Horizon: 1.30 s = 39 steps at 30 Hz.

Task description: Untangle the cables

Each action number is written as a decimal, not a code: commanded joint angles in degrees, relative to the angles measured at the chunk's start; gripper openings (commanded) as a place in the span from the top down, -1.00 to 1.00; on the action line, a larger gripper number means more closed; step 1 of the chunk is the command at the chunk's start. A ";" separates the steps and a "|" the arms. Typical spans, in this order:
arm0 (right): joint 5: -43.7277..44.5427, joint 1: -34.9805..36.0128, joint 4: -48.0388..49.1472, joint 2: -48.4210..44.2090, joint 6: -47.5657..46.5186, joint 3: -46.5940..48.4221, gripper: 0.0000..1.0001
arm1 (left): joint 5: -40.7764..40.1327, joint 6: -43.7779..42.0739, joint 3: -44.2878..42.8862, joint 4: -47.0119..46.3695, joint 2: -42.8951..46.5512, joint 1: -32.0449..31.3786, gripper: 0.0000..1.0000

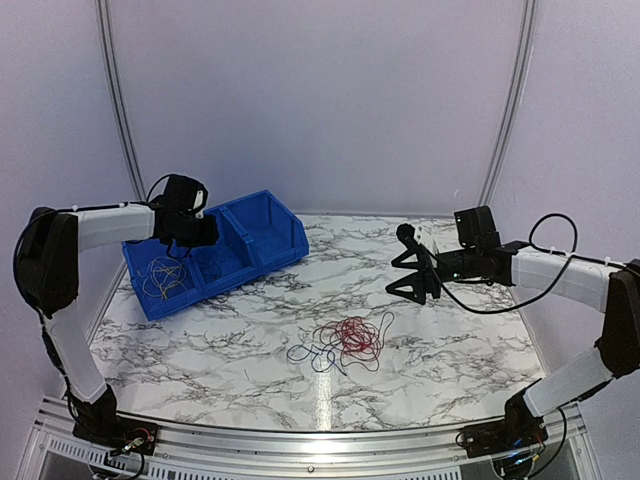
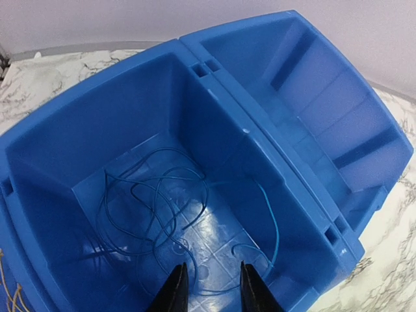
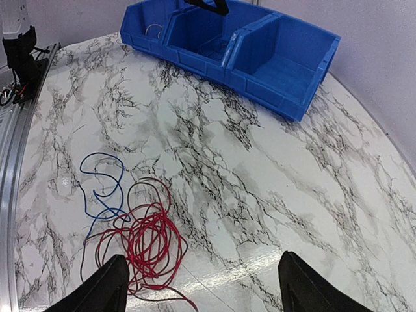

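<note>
A tangle of red cable (image 1: 352, 336) with blue cable (image 1: 305, 352) and dark strands lies on the marble table (image 1: 470, 340), near the front centre. In the right wrist view the red loops (image 3: 146, 244) and blue loops (image 3: 104, 185) lie at lower left. My right gripper (image 1: 410, 265) hovers right of and behind the tangle, open wide and holding nothing (image 3: 201, 286). My left gripper (image 1: 185, 240) is over the blue three-part bin (image 1: 250, 203), open and holding nothing (image 2: 213, 286). A loose blue cable (image 2: 156, 208) lies in the compartment below it. Whitish-yellow cable (image 1: 160, 278) lies in the left compartment.
The bin stands at the back left of the table, its dividing wall (image 2: 260, 149) just right of my left gripper. A metal rail (image 1: 300, 440) runs along the near edge. Curved white walls close in the back and sides.
</note>
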State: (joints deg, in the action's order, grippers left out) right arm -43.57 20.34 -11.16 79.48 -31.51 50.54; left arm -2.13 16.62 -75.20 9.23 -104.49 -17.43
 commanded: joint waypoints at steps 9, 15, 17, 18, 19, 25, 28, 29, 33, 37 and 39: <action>-0.29 0.66 -1.23 -1.48 -1.79 1.96 -0.57 | -1.37 -12.90 2.47 0.85 16.83 -5.88 0.12; 0.73 2.18 -1.76 -2.31 -3.33 1.94 -0.57 | -2.24 -8.74 14.65 -12.36 28.64 -24.18 -0.97; 0.92 2.96 -1.87 -2.12 -3.64 1.86 -0.57 | -4.64 -1.53 19.37 -16.81 30.70 -25.92 -0.98; 1.13 3.53 -2.00 -1.95 -4.07 1.95 -0.57 | -4.71 2.22 21.39 -18.05 31.16 -26.19 -0.98; 1.64 4.33 -2.37 -1.76 -4.42 2.11 -0.57 | -4.11 4.53 23.30 -19.33 31.50 -26.59 -0.98; 4.59 9.49 -3.34 -0.63 -6.45 2.37 -0.57 | -9.52 3.05 34.94 -28.16 32.74 -33.18 -0.98; 4.64 10.88 -3.99 0.07 -6.99 2.78 -0.57 | -15.87 -0.20 36.32 -28.62 31.32 -37.84 -0.98; 4.97 11.38 -4.12 0.18 -7.01 2.92 -0.56 | -19.44 -0.98 36.23 -28.59 30.66 -39.53 -0.98; 5.25 13.03 -3.97 0.70 -7.65 2.52 -0.56 | -44.42 5.33 36.84 -25.26 28.94 -44.40 -0.98; 9.59 17.08 -4.44 2.22 -9.04 3.24 -0.42 | -60.85 21.84 32.10 -6.47 25.33 -44.23 -0.98; 11.27 19.08 -5.07 3.88 -9.10 4.29 -0.24 | -60.13 18.67 30.82 -7.39 24.25 -44.22 -0.98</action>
State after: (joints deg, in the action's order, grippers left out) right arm -36.64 35.79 -14.52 80.86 -39.46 51.13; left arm -47.24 28.51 -40.69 -7.44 -77.78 -61.82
